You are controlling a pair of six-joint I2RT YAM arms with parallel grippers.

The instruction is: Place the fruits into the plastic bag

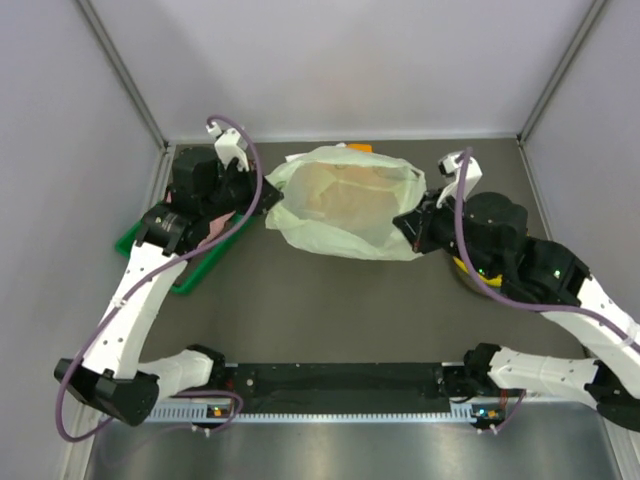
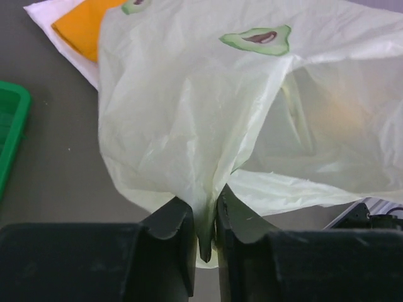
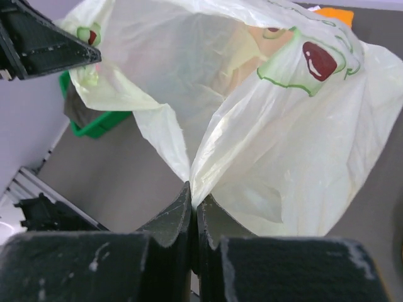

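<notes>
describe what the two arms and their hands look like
The left arm and right arm have white links, black joints and a looping purple cable. The left hand and right hand are black, with two wedge-shaped fingers; the right one's are scuffed pale.

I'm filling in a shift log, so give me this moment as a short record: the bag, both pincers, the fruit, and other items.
bag: plastic bag, mouth open, stretched between the two arms
left pincer: shut on the bag's left edge
right pincer: shut on the bag's right edge
fruit: none clearly visible inside the bag
other: green tray at left; orange cloth at the bag's far side
</notes>
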